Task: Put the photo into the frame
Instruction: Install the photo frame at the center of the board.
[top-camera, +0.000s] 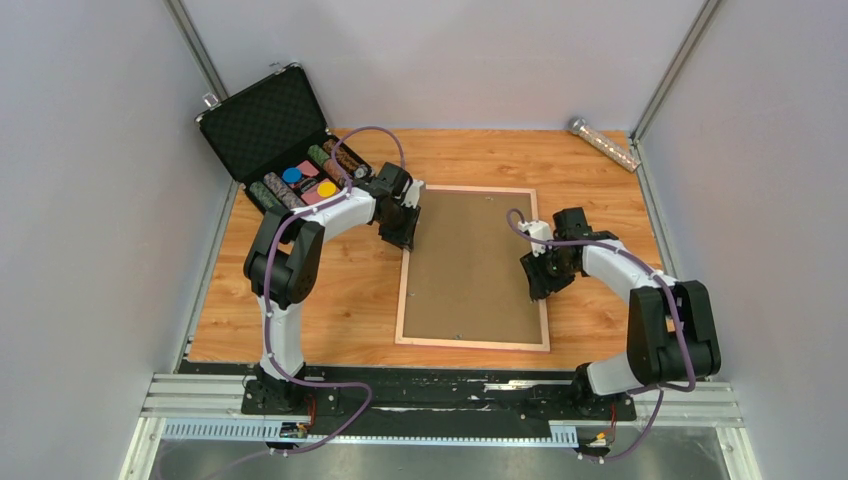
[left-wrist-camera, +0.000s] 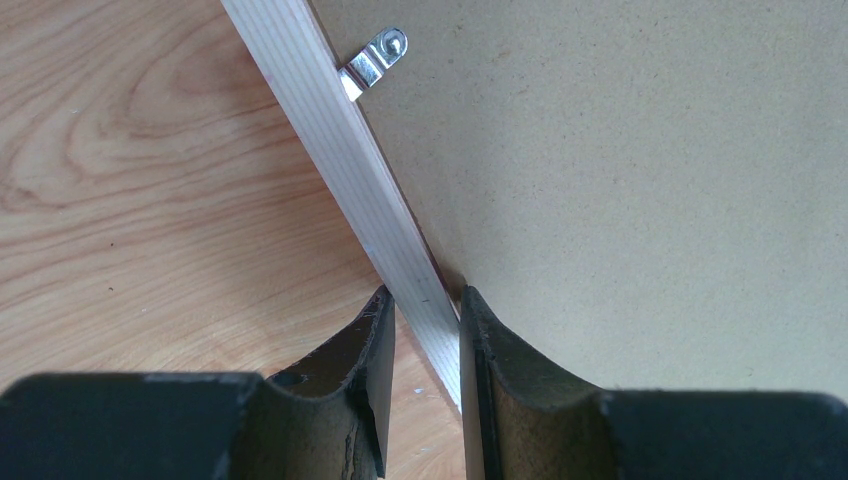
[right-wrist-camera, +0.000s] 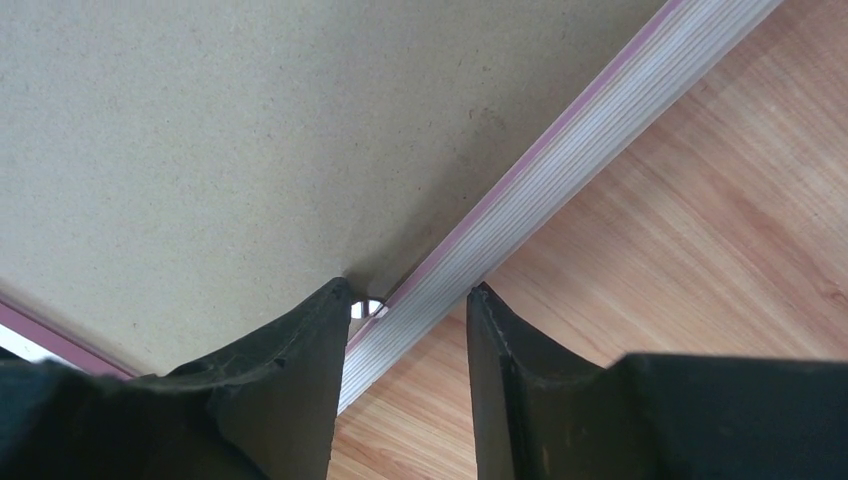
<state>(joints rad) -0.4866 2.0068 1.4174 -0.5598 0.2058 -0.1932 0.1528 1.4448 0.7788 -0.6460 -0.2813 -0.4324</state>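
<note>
The frame (top-camera: 403, 300) lies face down in the middle of the table, light wood rails up, with a plain brown backing board (top-camera: 470, 265) filling it. The photo is hidden. My left gripper (top-camera: 405, 240) is at the left rail near the far corner. In the left wrist view its jaws (left-wrist-camera: 425, 295) are shut on that rail (left-wrist-camera: 340, 150), with a small metal tab (left-wrist-camera: 375, 60) further along. My right gripper (top-camera: 535, 290) is at the right rail. Its jaws (right-wrist-camera: 405, 290) stand open astride the rail (right-wrist-camera: 560, 170), one finger over the board beside a tab (right-wrist-camera: 368, 308), the other over the table.
An open black foam-lined case (top-camera: 265, 125) holding several colourful items sits at the far left corner, close behind my left arm. A shiny tube (top-camera: 603, 143) lies at the far right corner. Grey walls enclose the table on three sides.
</note>
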